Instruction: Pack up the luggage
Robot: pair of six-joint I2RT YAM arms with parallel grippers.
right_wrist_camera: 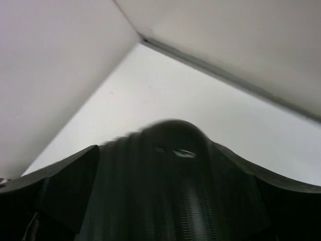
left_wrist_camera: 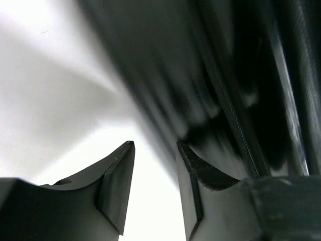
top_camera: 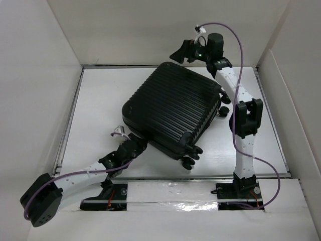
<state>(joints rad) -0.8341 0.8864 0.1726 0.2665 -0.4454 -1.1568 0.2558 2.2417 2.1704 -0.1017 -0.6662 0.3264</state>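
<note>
The luggage (top_camera: 173,108), a black ribbed hard-shell suitcase, lies flat and slanted across the white table, its caster wheels (top_camera: 190,160) toward the near right. My left gripper (top_camera: 135,146) is open at the case's near-left corner. In the left wrist view the left gripper (left_wrist_camera: 155,145) has only white table in its gap, and the case's zippered side (left_wrist_camera: 235,90) is close beside the right finger. My right gripper (top_camera: 181,52) is open over the far corner. In the right wrist view the right gripper (right_wrist_camera: 154,148) has the ribbed shell (right_wrist_camera: 170,191) filling the space between its fingers.
White walls (top_camera: 45,75) enclose the table on the left, back and right. The case lies close to the back wall at its far corner. Bare table (top_camera: 100,95) shows left of the case and to its right by the right arm (top_camera: 246,125).
</note>
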